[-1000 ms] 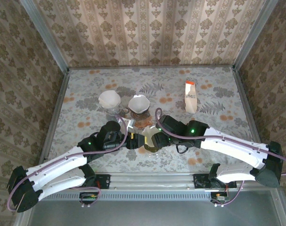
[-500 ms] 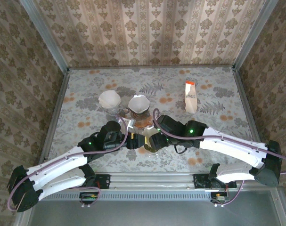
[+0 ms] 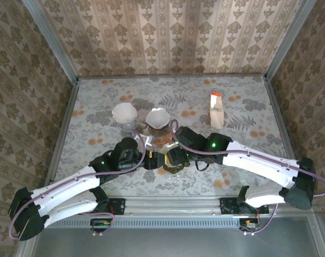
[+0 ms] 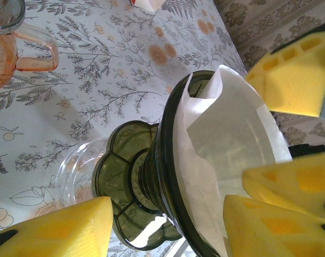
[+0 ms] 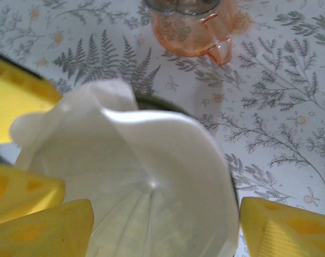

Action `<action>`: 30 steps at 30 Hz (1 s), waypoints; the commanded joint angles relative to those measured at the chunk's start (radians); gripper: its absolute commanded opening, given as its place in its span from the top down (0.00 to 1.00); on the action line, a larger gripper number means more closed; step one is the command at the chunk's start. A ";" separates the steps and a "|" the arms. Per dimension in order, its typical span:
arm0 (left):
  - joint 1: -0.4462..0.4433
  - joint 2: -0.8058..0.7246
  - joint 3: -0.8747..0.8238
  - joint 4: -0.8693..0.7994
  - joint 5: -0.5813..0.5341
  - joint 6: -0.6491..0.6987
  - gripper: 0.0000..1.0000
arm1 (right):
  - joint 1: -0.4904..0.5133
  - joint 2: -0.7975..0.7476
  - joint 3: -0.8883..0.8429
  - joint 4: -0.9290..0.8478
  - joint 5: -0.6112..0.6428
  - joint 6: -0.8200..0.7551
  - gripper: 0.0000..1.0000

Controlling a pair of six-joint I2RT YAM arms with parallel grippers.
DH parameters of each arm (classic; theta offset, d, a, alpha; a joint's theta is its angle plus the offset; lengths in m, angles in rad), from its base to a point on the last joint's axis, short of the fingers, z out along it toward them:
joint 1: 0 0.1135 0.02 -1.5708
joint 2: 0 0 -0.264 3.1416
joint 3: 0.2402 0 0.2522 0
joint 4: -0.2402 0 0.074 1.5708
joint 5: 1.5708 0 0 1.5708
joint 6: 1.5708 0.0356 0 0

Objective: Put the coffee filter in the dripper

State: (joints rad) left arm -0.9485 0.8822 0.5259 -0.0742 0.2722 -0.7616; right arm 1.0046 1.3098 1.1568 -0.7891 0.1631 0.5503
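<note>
Light, limp, crease-prone filter, best nudged by its raised edge, sits inside the dripper; right gripper jaws stand wide astride it, left gripper jaws flank the dripper, grip unclear.

Dripper rim runs off bottom edge — pink carafe cropped, blurred.
</note>
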 commanded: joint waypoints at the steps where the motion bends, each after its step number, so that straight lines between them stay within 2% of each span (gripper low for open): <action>1: -0.001 0.004 -0.004 0.013 0.006 -0.008 0.42 | -0.017 0.043 0.027 -0.033 0.028 0.002 0.27; 11: -0.003 0.001 -0.001 0.005 0.007 -0.006 0.42 | -0.042 0.061 0.024 -0.034 0.123 0.029 0.31; 16: -0.002 -0.008 0.003 -0.001 -0.001 -0.004 0.42 | -0.041 0.016 0.007 -0.015 0.099 0.023 0.29; 24: -0.002 -0.005 -0.004 0.006 0.000 -0.009 0.42 | -0.042 -0.070 -0.034 -0.088 0.192 0.064 0.30; 30: -0.002 -0.005 -0.006 0.009 0.001 -0.011 0.44 | -0.044 -0.084 -0.063 -0.117 0.198 0.078 0.33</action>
State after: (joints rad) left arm -0.9485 0.8837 0.5259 -0.0734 0.2722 -0.7650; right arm 0.9642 1.2385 1.1126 -0.8558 0.3225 0.6064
